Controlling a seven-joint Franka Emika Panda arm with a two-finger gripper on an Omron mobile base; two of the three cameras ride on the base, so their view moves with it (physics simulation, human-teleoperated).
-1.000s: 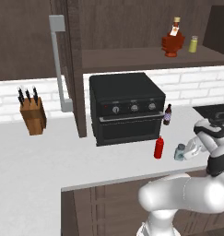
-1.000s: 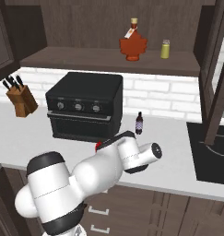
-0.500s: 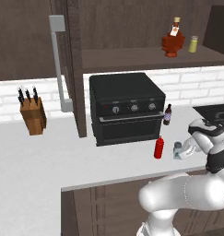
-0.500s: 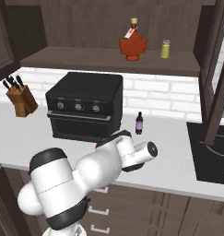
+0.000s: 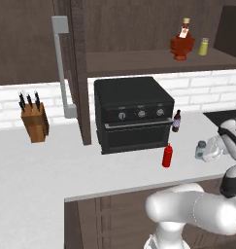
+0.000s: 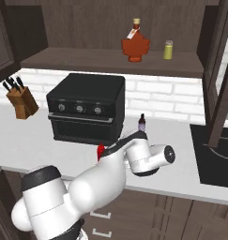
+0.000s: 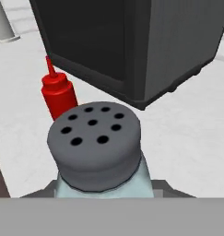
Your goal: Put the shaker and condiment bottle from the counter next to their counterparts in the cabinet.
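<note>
Now, gripper (image 5: pixel 208 151): pinched on the shaker (image 7: pixel 97 147) (grey cap showing).
Condiment bottle (image 5: pixel 167 155): upright on the counter (image 5: pixel 51 170), near the black oven (image 5: pixel 133 113).

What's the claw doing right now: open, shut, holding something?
Claw: shut on the shaker, which is lifted off the counter.

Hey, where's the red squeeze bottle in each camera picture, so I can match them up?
Left base view: the condiment bottle stands on the counter, lower right of centre, in front of the black oven.
Right base view: only its red top peeks out left of the white arm, below the oven.
Hand view: upper left, behind the shaker.
Shared landmark: the black oven.
</note>
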